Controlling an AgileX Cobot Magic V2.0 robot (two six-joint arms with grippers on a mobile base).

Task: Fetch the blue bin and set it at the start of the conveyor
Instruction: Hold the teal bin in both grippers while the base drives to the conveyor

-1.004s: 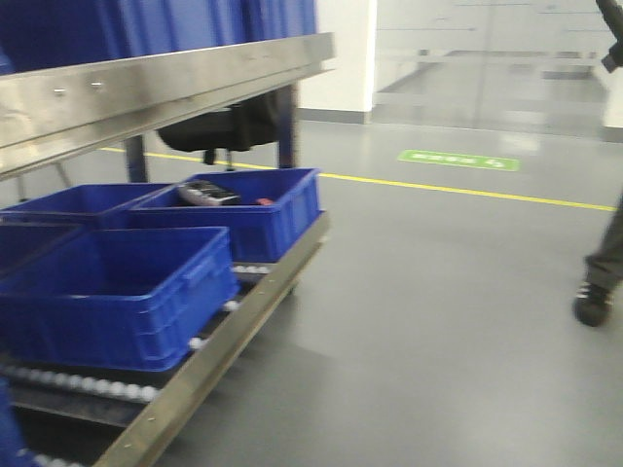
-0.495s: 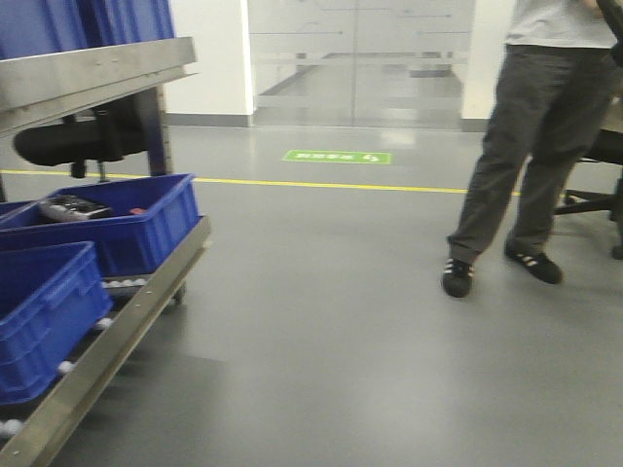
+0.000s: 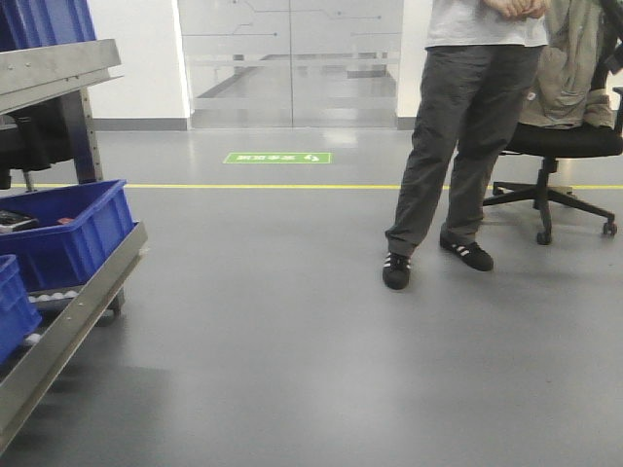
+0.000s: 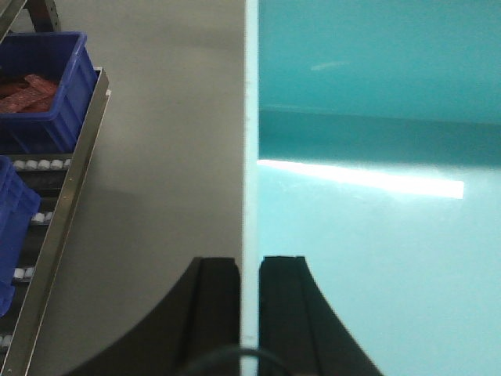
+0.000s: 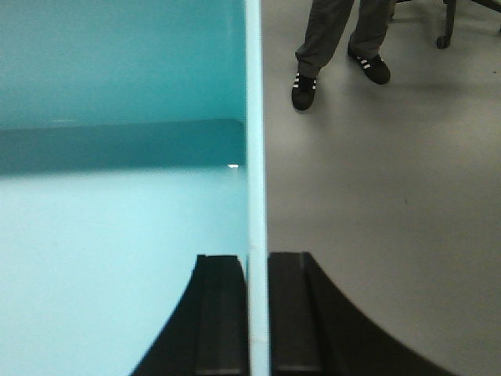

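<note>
The blue bin (image 4: 376,235) is a light aqua tub carried above the grey floor, and its empty inside fills half of each wrist view. My left gripper (image 4: 250,262) is shut on the bin's left wall, one black finger inside and one outside. My right gripper (image 5: 257,258) is shut on the right wall of the blue bin (image 5: 117,235) in the same way. Neither the bin nor the grippers appear in the front view. The conveyor start is out of view.
A steel roller rack (image 3: 68,311) with dark blue ribbed crates (image 3: 68,233) stands at the left. A person (image 3: 458,146) stands ahead to the right beside a black office chair (image 3: 565,146). A yellow floor line (image 3: 273,186) crosses before glass doors (image 3: 292,58).
The front view has swung to the right: the rack and crates slid toward the left edge, and the person and chair came fully into view.
</note>
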